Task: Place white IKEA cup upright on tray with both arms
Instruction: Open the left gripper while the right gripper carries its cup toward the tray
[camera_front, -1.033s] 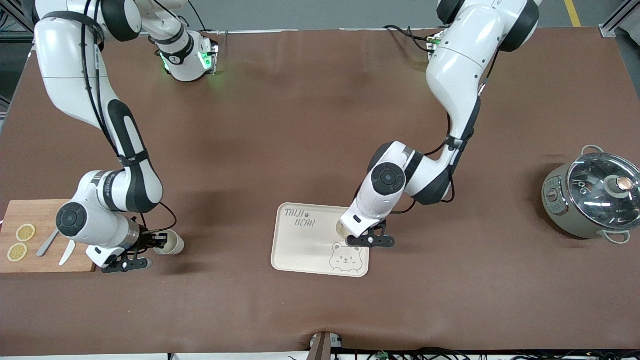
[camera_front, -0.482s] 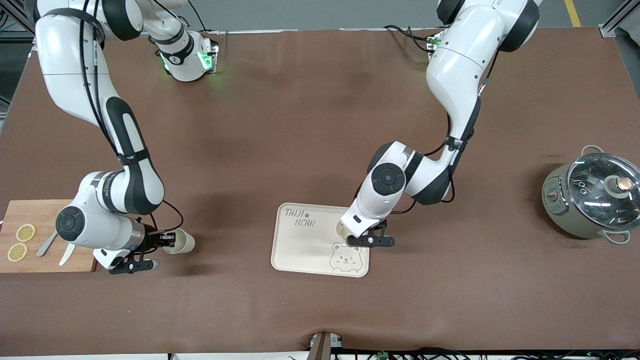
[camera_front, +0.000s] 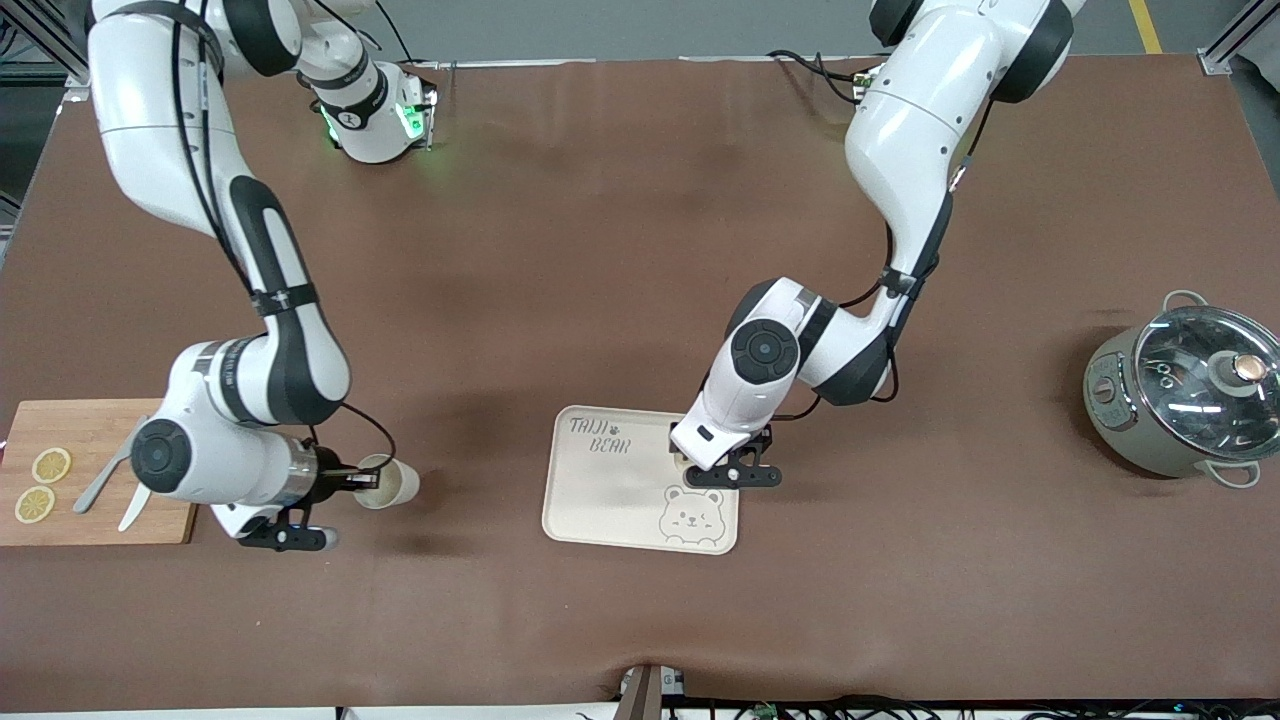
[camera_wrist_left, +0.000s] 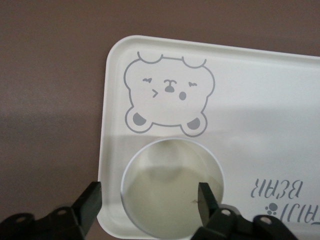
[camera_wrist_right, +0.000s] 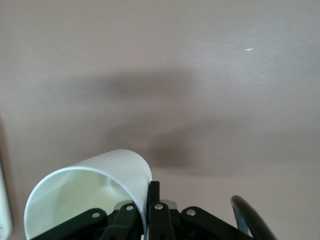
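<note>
My right gripper (camera_front: 352, 482) is shut on the rim of a white cup (camera_front: 391, 484) and holds it on its side above the table, between the cutting board and the tray. In the right wrist view one finger (camera_wrist_right: 154, 196) is outside the cup (camera_wrist_right: 95, 187) wall and one inside. A second white cup (camera_wrist_left: 172, 192) stands upright on the cream TAIJI BEAR tray (camera_front: 610, 490), next to the bear drawing. My left gripper (camera_wrist_left: 149, 196) is open over this cup and holds nothing. In the front view the left wrist hides most of that cup (camera_front: 681, 462).
A wooden cutting board (camera_front: 95, 440) with lemon slices (camera_front: 50, 465) and cutlery lies at the right arm's end. A grey pot with a glass lid (camera_front: 1185, 390) stands at the left arm's end.
My right gripper has carried its cup from beside the cutting board toward the tray. My left gripper has shifted slightly over the tray's cup.
</note>
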